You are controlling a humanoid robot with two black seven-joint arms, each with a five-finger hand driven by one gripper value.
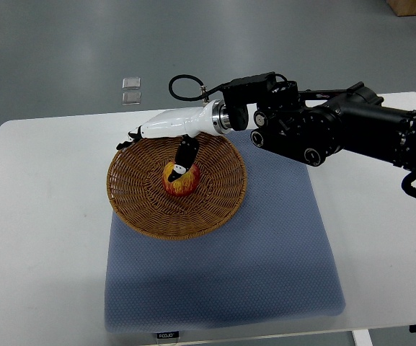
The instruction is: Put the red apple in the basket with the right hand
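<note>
A red and yellow apple [180,182] rests in the middle of the round wicker basket [215,209]. My right arm reaches in from the right edge, and its white hand [157,148] hovers over the basket's far rim. Its fingers [133,135] stretch out to the left past the rim. The dark thumb [186,153] points down and touches the top of the apple. The hand looks open, with nothing wrapped in it. My left arm is not in the picture.
The basket stands on the far left part of a blue-grey mat [265,267], which lies on a white table [42,238]. The arm's bulky black forearm [337,130] hangs over the table's far right. Two small clear items [130,90] lie on the floor beyond.
</note>
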